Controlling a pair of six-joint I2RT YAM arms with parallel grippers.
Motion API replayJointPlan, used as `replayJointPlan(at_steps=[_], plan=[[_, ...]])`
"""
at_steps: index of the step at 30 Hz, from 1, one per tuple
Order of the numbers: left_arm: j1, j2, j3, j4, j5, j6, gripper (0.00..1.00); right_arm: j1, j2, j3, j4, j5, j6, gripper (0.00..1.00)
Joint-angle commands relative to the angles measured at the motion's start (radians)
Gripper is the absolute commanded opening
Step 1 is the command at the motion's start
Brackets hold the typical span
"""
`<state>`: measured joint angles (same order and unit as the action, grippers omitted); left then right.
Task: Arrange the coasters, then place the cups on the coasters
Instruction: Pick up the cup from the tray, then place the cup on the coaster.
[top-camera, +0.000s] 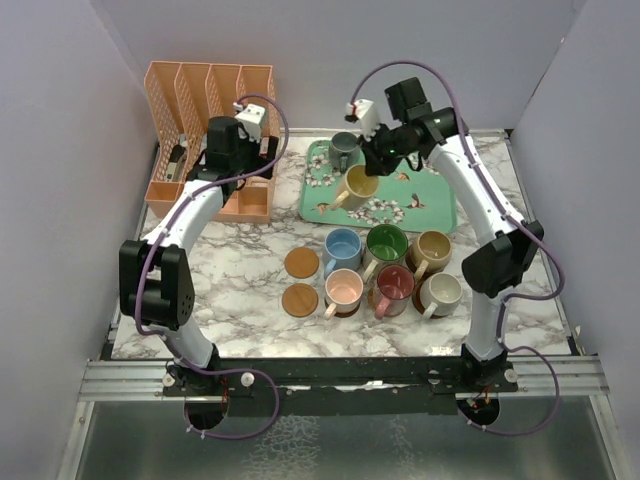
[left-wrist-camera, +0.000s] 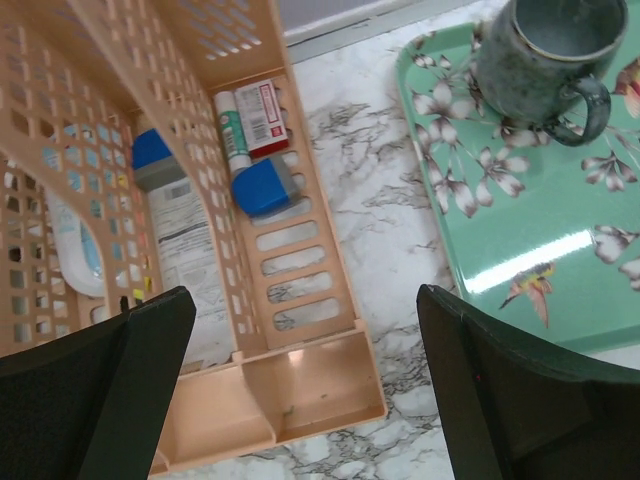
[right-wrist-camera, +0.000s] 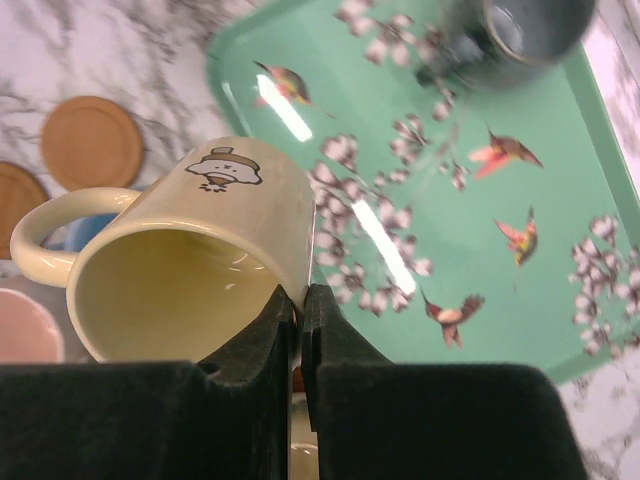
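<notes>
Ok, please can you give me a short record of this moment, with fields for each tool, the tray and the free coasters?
Right tool: shut on the yellow mug at its rim, mug tilted over the tray
Left tool: open, empty, above the peach organizer
On tray: grey mug
Free coasters: two, beside the blue mug and the pink mug

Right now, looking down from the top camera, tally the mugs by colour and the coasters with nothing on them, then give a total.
Grey mug: 1
Yellow mug: 1
Blue mug: 1
Green mug: 1
Tan mug: 1
Pink mug: 1
Dark red mug: 1
Cream-white mug: 1
Bare coasters: 2
Total: 10
</notes>
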<state>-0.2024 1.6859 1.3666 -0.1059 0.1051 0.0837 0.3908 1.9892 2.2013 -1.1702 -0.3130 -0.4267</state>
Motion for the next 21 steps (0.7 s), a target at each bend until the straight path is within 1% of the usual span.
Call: replayJointPlan(at_steps=[1, 6, 11, 15, 21], plan=[[0.049, -0.056, 0.028, -0.017, -0.026, -0.063, 0.99, 0.133, -0.074, 0.001, 0.057, -0.054, 0.029, 0.01], [0.107, -0.072, 0.030, -0.029, -0.045, -0.109, 0.99, 0.282, -0.079, -0.016, 0.047, -0.037, 0.033, 0.01], [0.147, -0.108, 0.021, -0.021, -0.092, -0.106, 0.99, 0.404, -0.074, -0.092, 0.051, 0.001, 0.041, 0.01], [0.179, -0.142, 0.003, 0.005, -0.122, -0.104, 0.99, 0.473, -0.064, -0.168, 0.071, 0.051, 0.043, 0.01], [0.218, -0.177, -0.044, 0.036, -0.142, -0.093, 0.99, 0.538, -0.038, -0.235, 0.106, 0.066, 0.064, 0.01]])
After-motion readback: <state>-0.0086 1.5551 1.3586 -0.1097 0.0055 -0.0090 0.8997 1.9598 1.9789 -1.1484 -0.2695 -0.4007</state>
